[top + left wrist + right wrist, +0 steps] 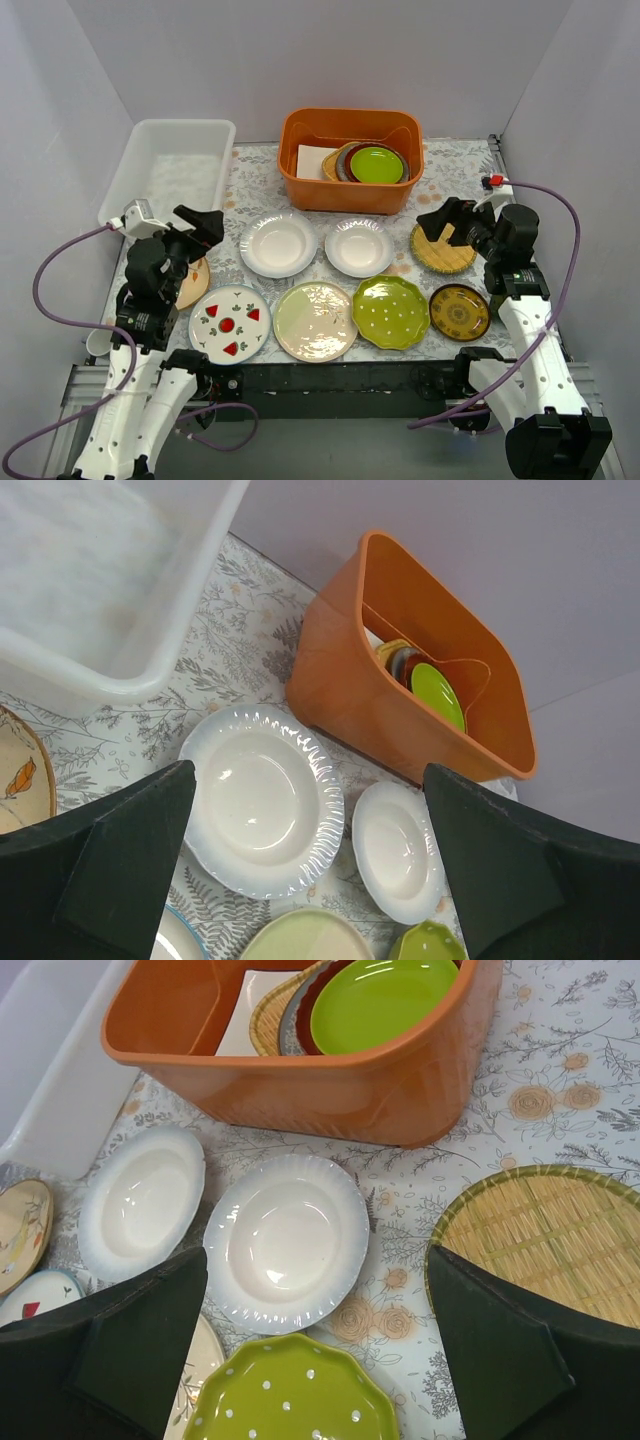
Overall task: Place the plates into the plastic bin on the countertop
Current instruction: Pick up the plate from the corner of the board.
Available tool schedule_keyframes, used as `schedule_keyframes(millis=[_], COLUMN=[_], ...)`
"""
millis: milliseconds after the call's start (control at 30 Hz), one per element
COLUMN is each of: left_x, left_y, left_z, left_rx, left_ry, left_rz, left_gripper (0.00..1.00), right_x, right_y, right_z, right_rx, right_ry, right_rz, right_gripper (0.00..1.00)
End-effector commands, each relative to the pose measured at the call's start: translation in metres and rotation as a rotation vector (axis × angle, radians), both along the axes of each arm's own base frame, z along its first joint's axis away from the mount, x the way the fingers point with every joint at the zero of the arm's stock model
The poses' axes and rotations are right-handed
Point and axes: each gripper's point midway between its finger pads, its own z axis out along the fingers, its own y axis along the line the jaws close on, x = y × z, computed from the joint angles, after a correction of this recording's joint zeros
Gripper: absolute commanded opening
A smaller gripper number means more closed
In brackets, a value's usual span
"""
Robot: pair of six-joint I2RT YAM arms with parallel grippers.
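Plates lie flat and face up on the countertop [250,185], none touching the plastic bin [215,126], in two loose rows running left to right. Far row: a larger white plate [278,244], a smaller white plate [358,246] just beside it, then a yellow woven plate [446,256]. Near row: a peach plate [194,284] partly hidden under the left arm, a red-fruit plate [230,323], a cream plate [315,320], a green dotted plate [391,311] and a dark brown-gold plate [459,311]. (Being round, they have no long axis; every rim faces up.)

The plastic bin stands open side up at the far left corner of the countertop. Its long axis runs from near to far along the left edge. Its floor is bare, and the fern print shows faintly through the translucent plastic.

An orange tub [300,122] sits at the far middle, just behind the two white plates, with its long axis running left to right. Inside, a lime-green plate [377,164] tops an overlapping stack of maroon-rimmed plates [312,998], with a woven edge and a flat white sheet [312,158] to their left.

The left gripper [207,228] hangs above the countertop near the bin's near end, its jaws spread wide and holding nothing. The right gripper [438,222] hangs over the woven plate's far edge, its jaws likewise spread wide and holding nothing.
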Motion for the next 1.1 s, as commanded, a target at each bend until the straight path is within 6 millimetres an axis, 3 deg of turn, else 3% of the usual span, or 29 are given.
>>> schedule_keyframes(millis=[0,67,100,233,500,600,700,833,933,1067], left_x=[-0.003,-0.001,-0.002,0.001,0.01,0.003,0.016,0.045,0.067,0.086], left_y=[0.01,0.021,0.022,0.015,-0.02,-0.063,-0.065,-0.049,-0.036,-0.048], left_z=[0.025,0.023,0.036,0.046,0.048,0.066,0.081,0.059,0.051,0.029], left_rx=[0.027,0.022,0.019,-0.023,-0.089,0.075,0.091,0.178,0.273,0.272], left_ry=[-0.003,0.05,0.03,0.009,0.04,-0.041,-0.016,0.192,0.225,0.273], left_rz=[0.048,0.119,0.125,0.098,-0.068,-0.384,-0.388,-0.308,-0.25,-0.306], left_gripper=[0.98,0.98,0.98,0.98,0.98,0.98,0.98,0.98,0.98,0.98], right_x=[-0.005,-0.004,-0.004,-0.003,-0.001,0.0,0.0,0.0,0.0,0.001], right_y=[0.002,0.003,0.003,0.011,0.022,0.023,0.024,0.023,0.021,0.02], right_z=[0.019,0.016,0.015,0.007,0.004,0.005,0.005,0.003,-0.001,-0.006], right_rx=[0.012,0.028,0.034,0.091,0.144,0.149,0.152,0.146,0.142,0.137], right_ry=[-0.021,-0.006,0.005,0.052,0.105,0.105,0.109,0.114,0.127,0.144], right_rz=[0.008,0.005,0.004,0.03,0.079,0.089,0.093,0.091,0.075,0.066], right_gripper=[0.98,0.98,0.98,0.98,0.98,0.98,0.98,0.98,0.98,0.98])
